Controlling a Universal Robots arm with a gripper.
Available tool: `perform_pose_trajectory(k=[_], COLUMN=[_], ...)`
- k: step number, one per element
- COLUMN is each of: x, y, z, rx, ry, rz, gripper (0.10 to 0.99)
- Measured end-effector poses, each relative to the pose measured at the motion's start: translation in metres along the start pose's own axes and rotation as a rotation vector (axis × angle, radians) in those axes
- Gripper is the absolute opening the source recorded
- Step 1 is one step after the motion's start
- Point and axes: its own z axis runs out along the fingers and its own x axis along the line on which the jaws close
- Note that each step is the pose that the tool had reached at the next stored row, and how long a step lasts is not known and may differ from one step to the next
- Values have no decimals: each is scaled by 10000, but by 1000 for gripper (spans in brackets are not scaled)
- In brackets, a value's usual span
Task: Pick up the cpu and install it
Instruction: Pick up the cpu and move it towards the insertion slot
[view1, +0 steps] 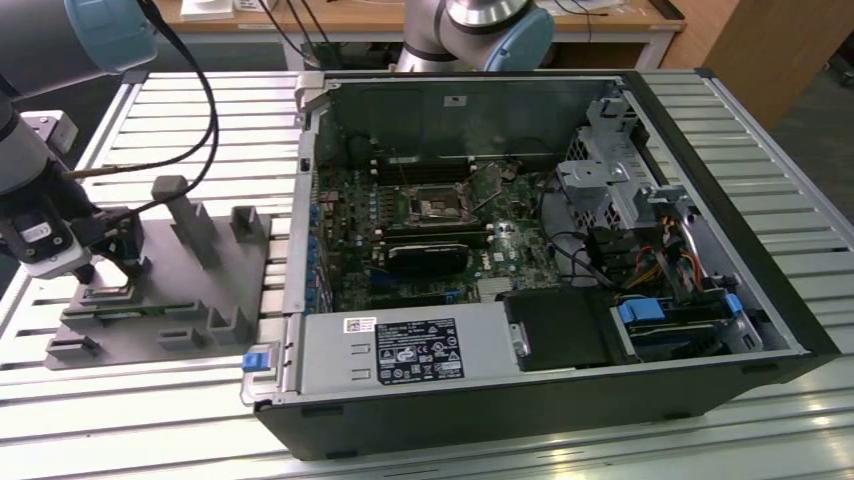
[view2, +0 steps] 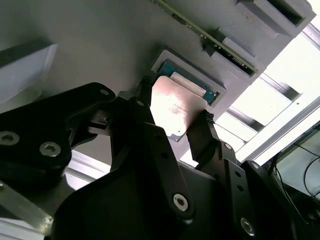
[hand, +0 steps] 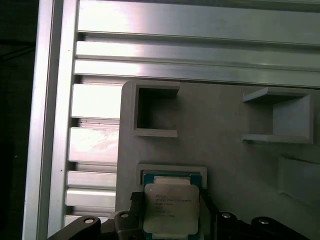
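Observation:
The cpu (hand: 170, 207), a thin square chip with a pale metal top, sits between my black fingers (view2: 141, 102) just over a shallow recess (hand: 150, 169) in the grey fixture (view1: 187, 290). In both wrist views the jaws press on two opposite edges of the cpu (view2: 172, 107), and it sits slightly off from the recess, where a teal-rimmed piece shows beneath it. My gripper (view1: 100, 272) stands over the fixture's left side at the exterior view's left. The motherboard socket (view1: 438, 205) lies in the open computer case, well away to the exterior view's right.
Upright grey posts (view1: 187, 215) rise from the fixture close to my gripper. The open case (view1: 694, 330) holds drives, cables and a power supply (view1: 400, 350). A slatted aluminium table (hand: 150, 55) carries everything. A black cable (view1: 200, 110) hangs from the arm.

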Motion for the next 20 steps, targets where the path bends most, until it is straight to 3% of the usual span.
perform_pose_trajectory(k=[6,20], x=[-1,-2], y=[4,9], z=[-93,-196], rx=[1,0], ry=[1,0], rz=[0,0], gripper=[533,533])
